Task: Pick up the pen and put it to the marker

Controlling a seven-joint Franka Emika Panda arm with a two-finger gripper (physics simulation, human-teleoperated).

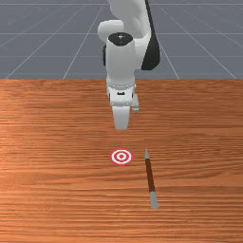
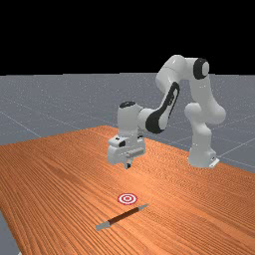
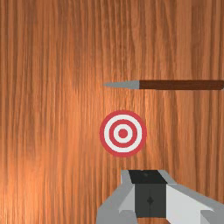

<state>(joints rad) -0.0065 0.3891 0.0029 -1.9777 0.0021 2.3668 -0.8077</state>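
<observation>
High over the table, my gripper (image 1: 121,124) hangs on the arm's side of the target; the far view has the gripper (image 2: 128,165) above and behind it too. In the wrist view the gripper (image 3: 148,177) has its fingers together, nothing held. The pen (image 1: 150,175), brown with grey ends, lies flat, its pointed tip toward the arm; it also appears as the pen (image 2: 123,216) and the pen (image 3: 180,85). The marker is a red-and-white ringed target (image 1: 121,156), the target (image 2: 127,198), the target (image 3: 123,133), just left of the pen's tip in the front view, not touching it.
Orange-brown wood of the table (image 1: 52,190) surrounds the pen and target. The arm's base stands at the table's far edge, at the far view's right.
</observation>
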